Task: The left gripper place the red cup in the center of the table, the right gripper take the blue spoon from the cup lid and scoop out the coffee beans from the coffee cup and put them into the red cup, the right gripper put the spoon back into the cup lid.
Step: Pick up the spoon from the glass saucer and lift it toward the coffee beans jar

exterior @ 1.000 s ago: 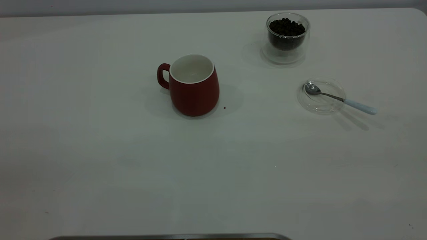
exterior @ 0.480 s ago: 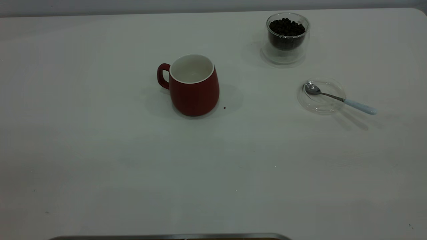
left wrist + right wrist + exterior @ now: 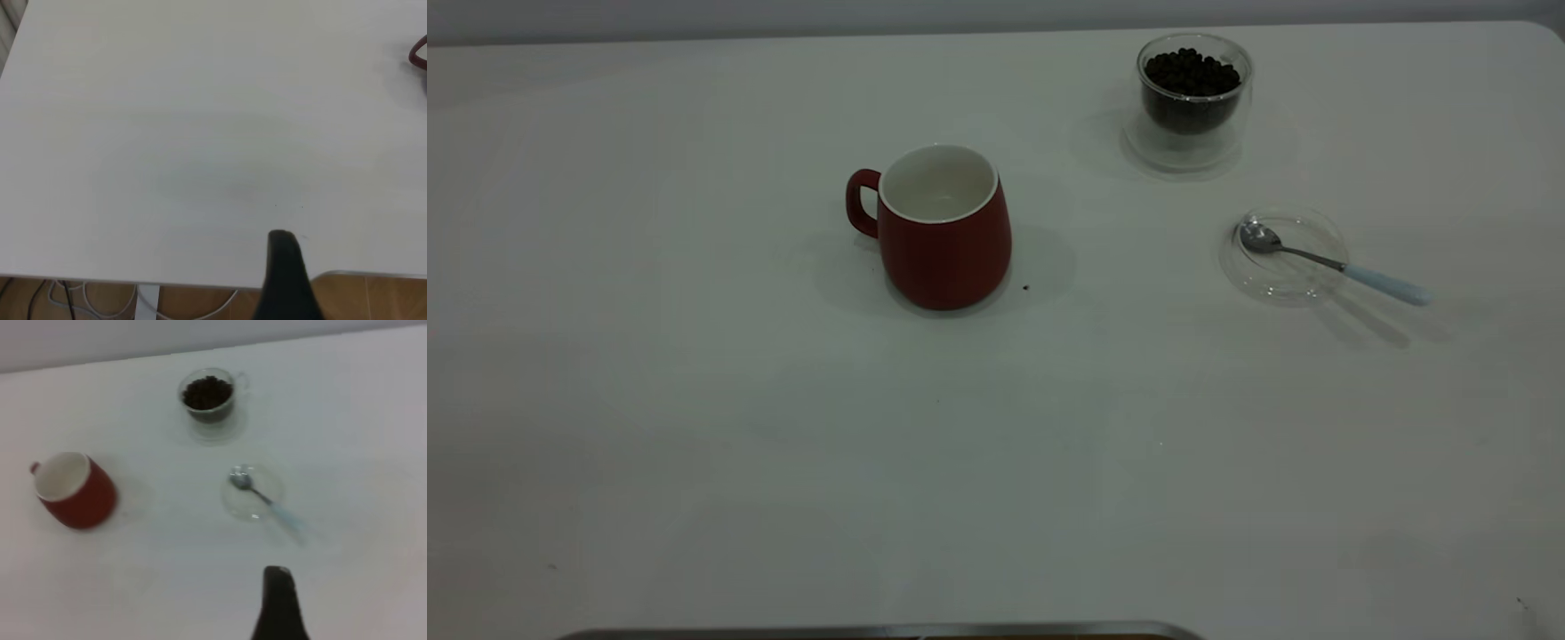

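Nothing moved: red cup [image 3: 945,229] mid-table [image 3: 694,444], blue spoon [image 3: 1334,263] on cup lid [image 3: 1282,276]; claw states untellable.

Left tool [image 3: 285,277] held high, right tool [image 3: 280,603] likewise (one finger showing each)

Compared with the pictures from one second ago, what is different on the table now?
Nothing visibly changed. The red cup, the coffee cup with its coffee beans, and the blue spoon resting on the cup lid are all where they were.
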`<move>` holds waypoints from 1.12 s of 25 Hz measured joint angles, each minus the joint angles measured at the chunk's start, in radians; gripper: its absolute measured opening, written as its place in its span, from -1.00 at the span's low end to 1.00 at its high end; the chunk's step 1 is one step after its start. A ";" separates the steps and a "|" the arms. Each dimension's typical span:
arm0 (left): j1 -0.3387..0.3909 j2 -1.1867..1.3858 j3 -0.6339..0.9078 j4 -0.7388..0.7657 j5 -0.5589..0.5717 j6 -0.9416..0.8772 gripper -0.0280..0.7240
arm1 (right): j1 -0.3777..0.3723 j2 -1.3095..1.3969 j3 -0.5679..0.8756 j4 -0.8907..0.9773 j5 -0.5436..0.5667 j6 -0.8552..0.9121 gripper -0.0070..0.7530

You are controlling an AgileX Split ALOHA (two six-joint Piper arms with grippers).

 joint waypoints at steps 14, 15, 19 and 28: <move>0.000 0.000 0.000 0.000 0.000 0.000 0.64 | -0.004 0.827 -0.046 0.514 -0.327 -0.311 0.53; 0.000 0.000 0.000 0.000 0.000 0.000 0.64 | -0.012 0.859 -0.046 0.559 -0.336 -0.344 0.53; 0.000 0.000 0.000 0.000 0.000 0.000 0.64 | -0.131 0.974 -0.052 0.710 -0.306 -0.507 0.53; 0.000 0.000 0.000 0.000 0.000 0.000 0.64 | -0.352 1.221 -0.052 0.985 -0.120 -0.848 0.53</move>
